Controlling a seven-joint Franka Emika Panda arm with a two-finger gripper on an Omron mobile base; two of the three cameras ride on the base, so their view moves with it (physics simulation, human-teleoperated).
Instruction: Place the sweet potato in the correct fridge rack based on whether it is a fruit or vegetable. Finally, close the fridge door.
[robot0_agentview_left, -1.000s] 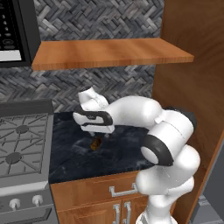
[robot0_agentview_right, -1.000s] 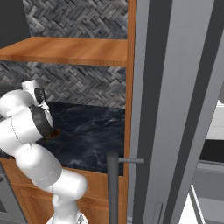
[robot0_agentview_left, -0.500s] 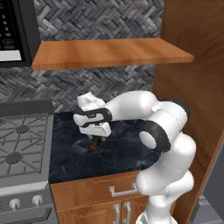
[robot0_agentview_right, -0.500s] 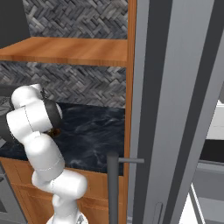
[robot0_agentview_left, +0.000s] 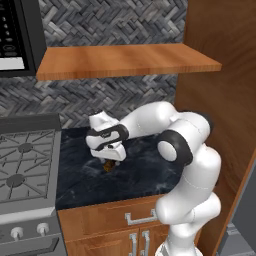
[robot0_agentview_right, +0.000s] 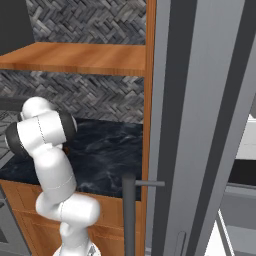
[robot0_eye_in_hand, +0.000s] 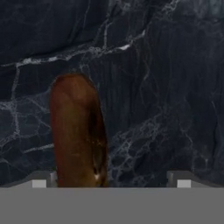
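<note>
Nothing's done yet: my two-finger gripper (robot0_eye_in_hand: 111, 180) hovers wide open over the stubby brown-orange sweet potato (robot0_eye_in_hand: 78, 131) lying on the dark marbled counter (robot0_agentview_left: 145, 165), ungrasped, fridge work all ahead.

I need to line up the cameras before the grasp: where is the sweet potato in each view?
Left base view: the sweet potato lies on the dark marble counter, just under the open gripper.
Right base view: I cannot make it out; the arm stands over that part of the counter.
Hand view: left of centre, running to the bottom edge.
Shared landmark: the marble counter.
</note>
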